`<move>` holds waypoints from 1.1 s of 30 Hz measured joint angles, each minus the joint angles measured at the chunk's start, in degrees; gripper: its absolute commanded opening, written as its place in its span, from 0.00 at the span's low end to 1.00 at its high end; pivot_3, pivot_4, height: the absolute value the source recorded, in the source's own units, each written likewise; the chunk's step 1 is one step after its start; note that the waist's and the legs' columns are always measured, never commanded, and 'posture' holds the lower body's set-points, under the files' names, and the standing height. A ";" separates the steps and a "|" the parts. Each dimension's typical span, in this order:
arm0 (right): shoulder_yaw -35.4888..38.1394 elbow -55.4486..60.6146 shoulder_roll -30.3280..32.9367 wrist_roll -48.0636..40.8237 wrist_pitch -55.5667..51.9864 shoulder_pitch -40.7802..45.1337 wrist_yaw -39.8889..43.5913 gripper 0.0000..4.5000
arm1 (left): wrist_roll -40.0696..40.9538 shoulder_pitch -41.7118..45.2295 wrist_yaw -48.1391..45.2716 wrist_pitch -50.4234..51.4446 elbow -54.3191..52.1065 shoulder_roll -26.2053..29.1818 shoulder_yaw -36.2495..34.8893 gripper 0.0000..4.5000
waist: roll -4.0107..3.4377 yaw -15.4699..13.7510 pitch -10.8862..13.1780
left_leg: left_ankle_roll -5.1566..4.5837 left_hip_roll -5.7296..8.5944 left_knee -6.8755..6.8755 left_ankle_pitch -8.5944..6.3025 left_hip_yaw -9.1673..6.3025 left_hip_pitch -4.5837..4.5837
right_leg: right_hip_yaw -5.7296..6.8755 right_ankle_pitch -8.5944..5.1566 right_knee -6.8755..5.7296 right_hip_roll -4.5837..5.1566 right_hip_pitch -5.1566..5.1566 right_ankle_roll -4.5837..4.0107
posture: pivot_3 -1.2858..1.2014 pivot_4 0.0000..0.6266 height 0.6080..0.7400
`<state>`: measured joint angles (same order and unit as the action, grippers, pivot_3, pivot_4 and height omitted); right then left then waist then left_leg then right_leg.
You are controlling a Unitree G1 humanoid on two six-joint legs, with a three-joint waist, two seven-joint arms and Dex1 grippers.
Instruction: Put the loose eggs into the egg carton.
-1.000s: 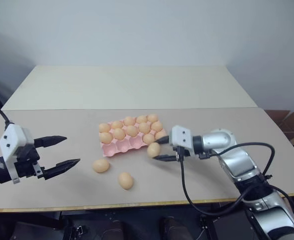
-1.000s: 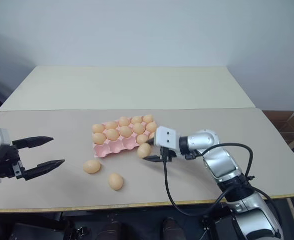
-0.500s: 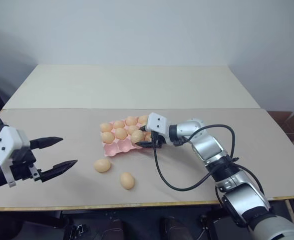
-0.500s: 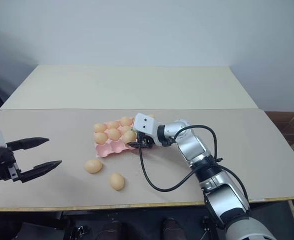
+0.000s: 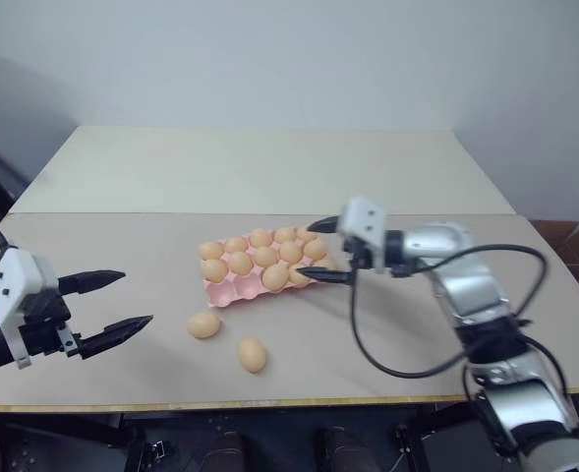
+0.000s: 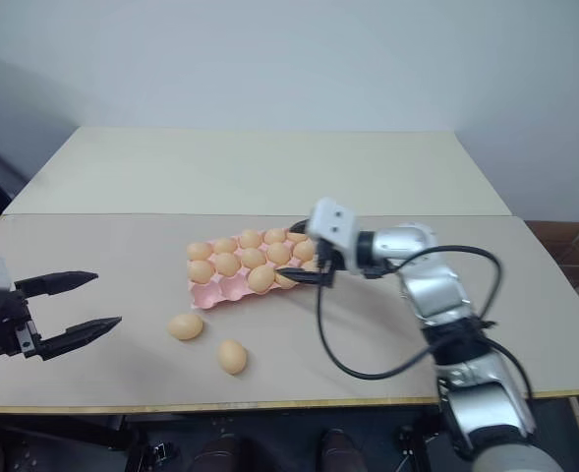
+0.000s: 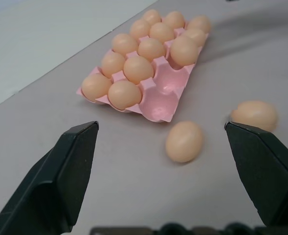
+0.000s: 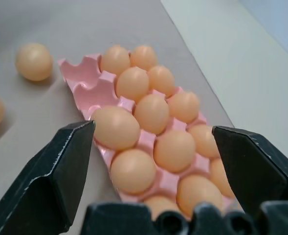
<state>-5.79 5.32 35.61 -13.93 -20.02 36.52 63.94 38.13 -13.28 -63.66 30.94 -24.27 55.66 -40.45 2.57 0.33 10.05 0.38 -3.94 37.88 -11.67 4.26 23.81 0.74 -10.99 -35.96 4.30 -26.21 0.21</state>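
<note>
Right gripper [image 5: 320, 251] hangs at the right end of the egg carton [image 5: 232, 289], fingers spread wide, holding nothing; one finger sits over the far right corner, the other by the near right corner. Right wrist view looks between its fingers onto the filled cups. Left gripper [image 5: 112, 307] hovers over the left part of the bench [image 5: 102, 246], also wide open and empty, well apart from the carton. Carton is pink, lies flat mid-bench, slightly skewed. Most cups hold eggs; two cups in the near row at the left end are bare. An egg in the near row [image 5: 274, 277] sits next to those bare cups. Two loose eggs lie on the bench in front of the carton: one [image 5: 203, 324] near its left front corner, the other [image 5: 252, 355] closer to the bench's front edge, the two not touching.
</note>
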 measured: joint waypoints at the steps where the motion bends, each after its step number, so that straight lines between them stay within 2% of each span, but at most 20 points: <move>1: 2.26 2.05 2.91 -2.22 -0.44 -2.79 1.84 1.00 | -0.18 -0.04 -0.77 -0.26 0.73 0.36 -0.13 1.00 | 0.00 0.00 0.00 | 0.00 -0.01 0.00 0.00 0.00 -0.02 | 0.00 0.00 -0.02 -0.01 0.00 0.00 | 0.52 0.24 1.00; 7: 12.89 7.11 15.50 -10.50 -0.57 -15.53 10.77 1.00 | -1.21 0.27 -3.09 -2.18 3.57 0.97 -0.25 1.00 | -0.01 0.04 0.00 | 0.03 -0.02 -0.01 -0.02 0.02 -0.18 | -0.03 -0.02 -0.05 0.00 0.05 0.00 | 0.52 0.24 1.00; 11: 17.69 9.12 19.29 -14.15 -0.45 -22.09 14.74 1.00 | -1.98 0.92 -3.48 -2.36 4.49 1.00 -0.04 1.00 | -0.01 0.43 0.00 | 0.03 -0.03 -0.01 -0.02 0.02 -0.20 | -0.05 -0.02 -0.05 -0.01 0.05 0.00 | 0.52 0.24 1.00; 15: 18.01 9.73 19.77 -14.25 0.95 -24.91 14.83 1.00 | -2.04 1.46 -3.46 -2.42 4.73 0.99 0.46 1.00 | -0.01 0.41 0.01 | 0.06 -0.02 -0.01 -0.04 0.06 -0.19 | -0.08 -0.02 -0.04 0.02 0.03 0.00 | 0.52 0.24 1.00; 29: 17.81 10.32 19.77 -14.43 1.11 -23.99 13.78 1.00 | -2.05 1.32 -3.32 -2.33 3.82 0.90 0.91 1.00 | 0.00 0.25 0.01 | 0.06 -0.01 -0.01 -0.04 0.07 -0.15 | -0.07 -0.02 -0.02 0.03 0.02 0.01 | 0.52 0.24 1.00; 33: 17.48 10.39 19.77 -14.46 1.11 -23.13 13.81 1.00 | -2.20 1.49 -3.82 -2.36 3.23 0.99 3.70 1.00 | -0.01 0.22 0.01 | 0.06 -0.01 -0.01 -0.04 0.07 -0.15 | -0.07 -0.02 -0.02 0.04 0.02 0.01 | 0.52 0.24 1.00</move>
<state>11.70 15.71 55.38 -28.39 -18.92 13.39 77.75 35.94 -11.80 -67.48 28.58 -21.04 56.65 -36.75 2.56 0.55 10.06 0.45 -3.95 37.88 -11.71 4.33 23.66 0.68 -11.01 -35.98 4.34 -26.18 0.22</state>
